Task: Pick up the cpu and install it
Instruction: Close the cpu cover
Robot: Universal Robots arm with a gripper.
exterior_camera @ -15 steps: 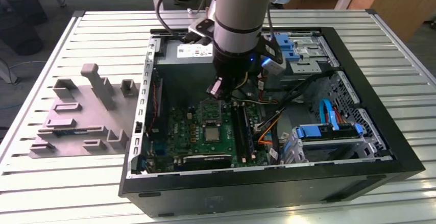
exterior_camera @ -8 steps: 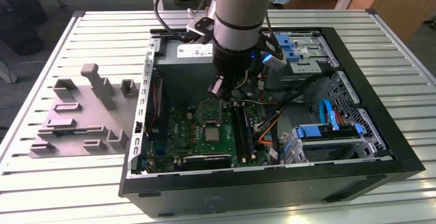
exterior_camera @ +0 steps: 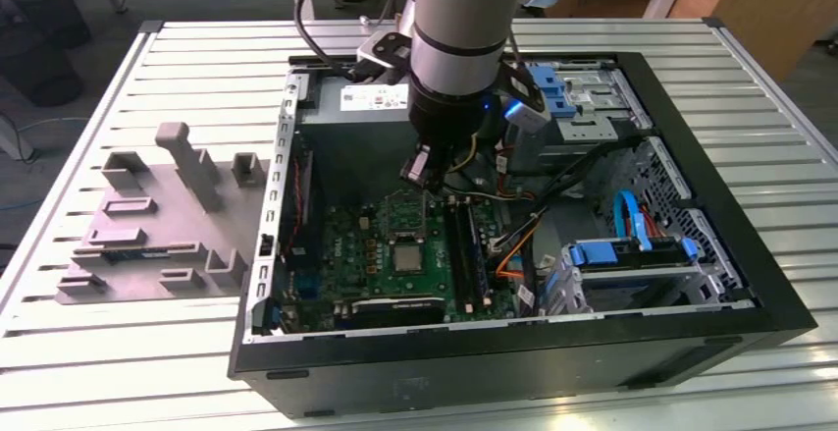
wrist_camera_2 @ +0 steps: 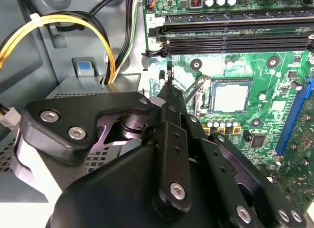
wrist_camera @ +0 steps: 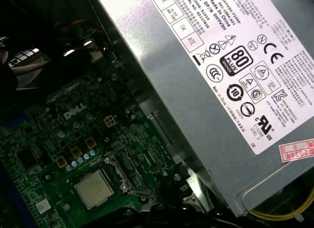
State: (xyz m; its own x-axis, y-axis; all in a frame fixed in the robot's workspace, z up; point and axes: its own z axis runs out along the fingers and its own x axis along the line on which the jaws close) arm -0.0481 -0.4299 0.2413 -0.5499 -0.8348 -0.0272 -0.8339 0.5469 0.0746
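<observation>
Hanging inside the open computer case, the gripper sits just above the green motherboard, close to the grey power supply at the far end. In the second wrist view the gripper narrows to one slim tip: its fingers are together and carry nothing.

The cpu lies flat in its socket in the middle of the board, silvery top facing up, apart from the gripper. In the second wrist view the cpu sits beyond the fingertips, with the socket's thin metal lever standing up between them and the long black memory slots just past it. In the first wrist view the cpu shows beside the power supply, whose white label is crowded with small print and certification marks, with a pink sticker at its corner.

Yellow cables loop over the metal by the board. The case stands on a slatted metal worktop, and a grey plastic tray with upright posts lies beside it towards the exterior view's left.
</observation>
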